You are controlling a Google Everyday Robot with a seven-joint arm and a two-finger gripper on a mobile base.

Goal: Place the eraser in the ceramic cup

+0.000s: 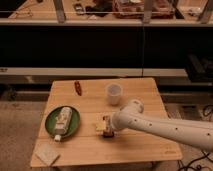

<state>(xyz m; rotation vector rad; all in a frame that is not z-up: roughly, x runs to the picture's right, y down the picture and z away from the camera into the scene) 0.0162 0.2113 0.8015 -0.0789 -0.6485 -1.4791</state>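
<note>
The whitish ceramic cup [114,93] stands upright at the back middle of the wooden table [145,145]. My gripper [106,125] is low over the table's middle, in front and a little left of the cup, at the end of my white arm [165,127] that reaches in from the right. A small dark block with a reddish face, the eraser [107,133], shows right under the gripper on the table, mostly covered by it.
A green plate [74,127] with a pale bottle lying on it sits at the left. A small red oblong item [77,88] lies at the back left. A pale beige square pad [47,154] lies at the front left corner. Dark shelving stands behind the table.
</note>
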